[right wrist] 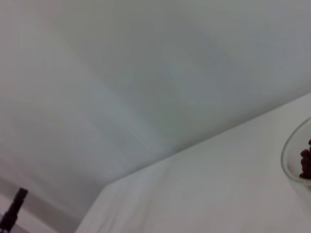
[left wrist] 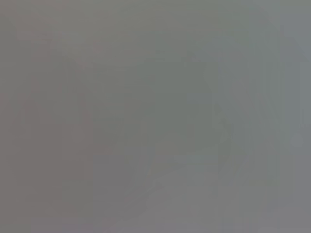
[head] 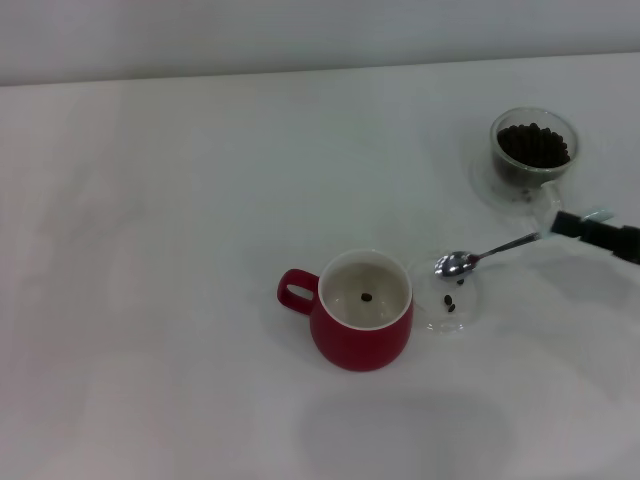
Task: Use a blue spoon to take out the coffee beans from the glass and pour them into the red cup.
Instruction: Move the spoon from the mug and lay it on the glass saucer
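We are holding the blue spoon [head: 487,254] in our right hand [head: 600,232], which is reaching in from the right edge of the head view; the hand is pinching the pale handle at its far end, leaving the silver neck and bowl free to reach out. The bowl is hanging over a flat clear saucer [head: 447,303] just beside the red cup [head: 362,322], not over the cup itself, and it looks empty. Three loose beans [head: 451,303] are lying on that saucer, which suggests to us that the tip went short of the rim. One bean [head: 367,297] is sitting on the cup's cream floor. The cup's handle is pointing to our left, away from the spoon, so the rim is open to our approach. Well behind, the glass [head: 533,156] is standing on the desk [head: 160,250], full of coffee beans [head: 533,145]. Our left hand is not showing anywhere.
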Robot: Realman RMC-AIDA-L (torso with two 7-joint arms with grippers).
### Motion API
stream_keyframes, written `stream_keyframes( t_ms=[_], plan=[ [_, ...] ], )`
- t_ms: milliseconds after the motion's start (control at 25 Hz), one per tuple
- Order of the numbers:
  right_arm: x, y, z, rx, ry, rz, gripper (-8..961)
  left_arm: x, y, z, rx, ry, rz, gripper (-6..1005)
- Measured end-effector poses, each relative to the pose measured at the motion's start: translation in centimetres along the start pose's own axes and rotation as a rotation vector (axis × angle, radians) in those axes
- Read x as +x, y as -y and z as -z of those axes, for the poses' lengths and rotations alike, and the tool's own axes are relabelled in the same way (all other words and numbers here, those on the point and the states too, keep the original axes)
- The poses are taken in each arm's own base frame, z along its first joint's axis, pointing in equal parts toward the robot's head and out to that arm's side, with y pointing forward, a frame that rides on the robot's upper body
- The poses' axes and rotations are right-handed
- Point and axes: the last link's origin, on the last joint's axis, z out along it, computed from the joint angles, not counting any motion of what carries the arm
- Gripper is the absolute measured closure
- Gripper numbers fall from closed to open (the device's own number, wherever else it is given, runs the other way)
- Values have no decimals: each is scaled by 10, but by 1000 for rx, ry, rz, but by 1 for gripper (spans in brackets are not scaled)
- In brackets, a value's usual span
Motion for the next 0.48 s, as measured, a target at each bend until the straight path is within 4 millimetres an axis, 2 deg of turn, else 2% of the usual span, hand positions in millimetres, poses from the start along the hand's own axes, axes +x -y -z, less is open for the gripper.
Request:
stream_keyframes(
  t_ms=[480],
  plan=[
    [8,17,-27,132,-77,64,811,-4,1,-1,12,31,1,496]
  ],
)
